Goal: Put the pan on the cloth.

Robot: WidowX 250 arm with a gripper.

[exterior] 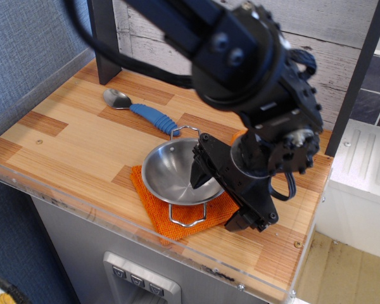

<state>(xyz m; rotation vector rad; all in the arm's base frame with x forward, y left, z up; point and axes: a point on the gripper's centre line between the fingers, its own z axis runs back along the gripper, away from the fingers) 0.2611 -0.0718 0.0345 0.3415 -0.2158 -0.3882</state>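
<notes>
The pan [173,174] sits on the cloth [187,209], covering most of it; orange weave shows past the rim from 5 to 8 o'clock. By the look of it, the pan is already where the task wants it.

It looks light and stiff: thin polished steel, so probably slippery to pinch and quick to slide or tip if nudged at the rim. The cloth under it is soft and textured, and should grip it a little. I judge the rim wall at 3 o'clock the best hold, one finger inside and one outside; the wire handles at 12 and 6 o'clock are thin and would likely let the pan swing.

The claw [220,190] stands at that 3 o'clock rim with its fingers apart, one finger [199,174] over the bowl, the other outside low near the cloth's right corner. Whether either touches the steel I cannot tell.

Count: one pan with two handles, one cloth, and one spoon [139,109] close by at 11 o'clock on the surface [69,139]; the orange bit behind the arm is the cloth's far corner.
</notes>
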